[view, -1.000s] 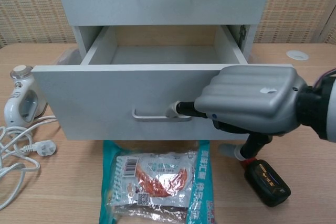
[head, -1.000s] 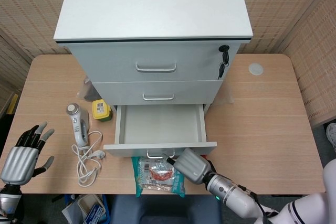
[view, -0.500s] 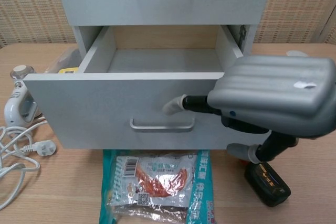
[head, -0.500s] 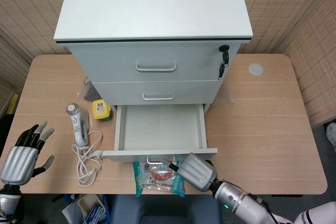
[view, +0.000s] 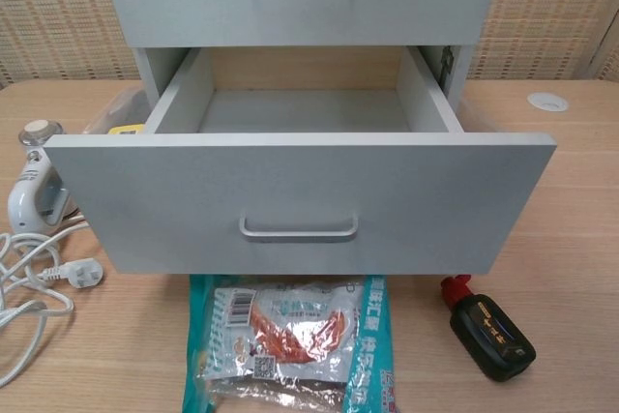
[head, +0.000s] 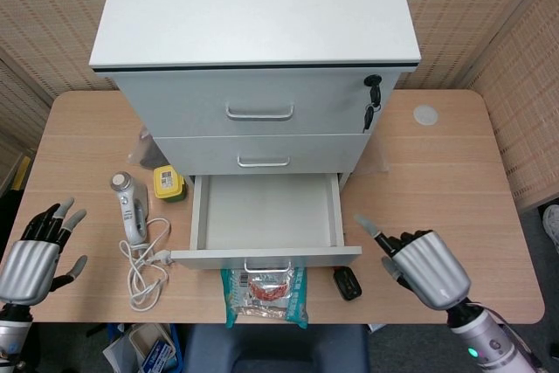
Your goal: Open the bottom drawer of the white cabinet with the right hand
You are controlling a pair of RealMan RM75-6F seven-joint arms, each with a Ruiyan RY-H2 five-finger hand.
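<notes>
Wooden table (head: 454, 172): right hand (head: 421, 266) has left the bottom drawer's (view: 290, 195) handle (view: 298, 229), fingers spread, empty. Left hand (head: 35, 255) likewise empty. Snack packet (view: 290, 340) lies under the drawer front.

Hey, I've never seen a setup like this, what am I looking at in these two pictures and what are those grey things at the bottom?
Those are a robot's two mechanical hands. The head view looks down from above; the chest view looks straight at the cabinet. Its bottom drawer stands pulled out and looks empty. The left hand and right hand hold nothing, fingers apart. On the table lie a snack packet, a small black bottle, a white corded device and a yellow item.
</notes>
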